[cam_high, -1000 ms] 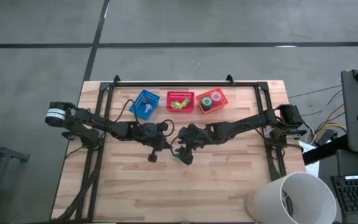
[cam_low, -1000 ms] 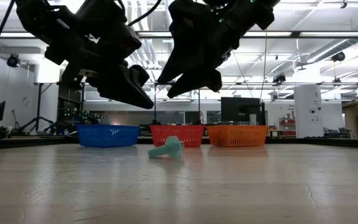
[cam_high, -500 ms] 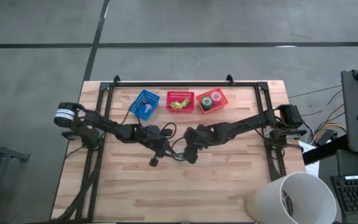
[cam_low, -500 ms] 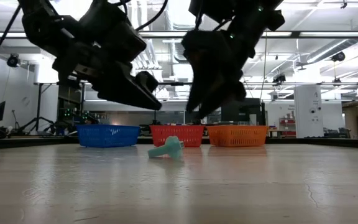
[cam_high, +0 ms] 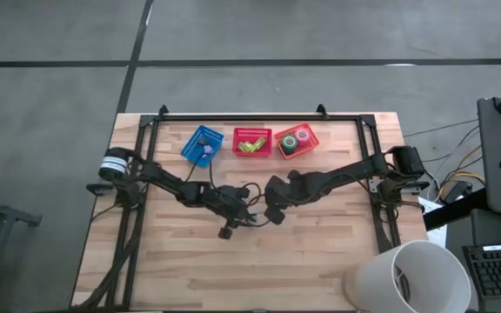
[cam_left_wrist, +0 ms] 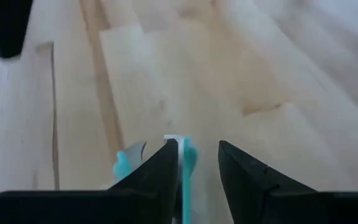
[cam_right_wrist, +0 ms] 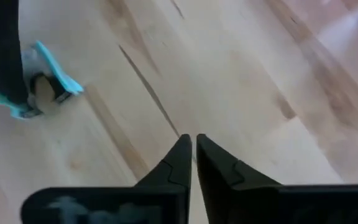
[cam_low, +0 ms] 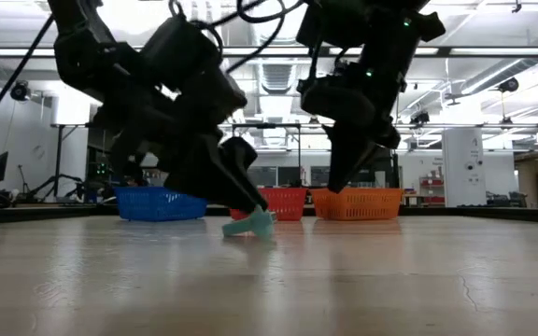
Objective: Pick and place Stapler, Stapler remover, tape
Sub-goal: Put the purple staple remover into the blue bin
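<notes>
Stapler remover (cam_low: pixel 251 224), the small teal piece lying near the middle of the table (cam_high: pixel 337 261), is what we are closing on now. Our left gripper (cam_left_wrist: pixel 194 168) has dropped from its hover of a second ago to table level, and its fingers stand spread with the teal piece partly between them, one finger right against it; we judge the grasp is about to be made but is not yet closed. In the overhead view this gripper sits at about 6 o'clock from the red basket (cam_high: pixel 252 142), and the left arm has reached further toward the table's centre than in the earlier frames. Our right gripper (cam_right_wrist: pixel 193 155) has its fingers pressed together on nothing and hangs clear of the wood, just toward 3 o'clock of the left one; earlier it was closer over the teal piece, so we read this as it giving way. The remover itself lies where it lay before. At 12 o'clock stand the blue basket (cam_high: pixel 202 144), the red one, and the orange basket (cam_high: pixel 297 141) already holding tape (cam_high: pixel 292 143) rolls.
</notes>
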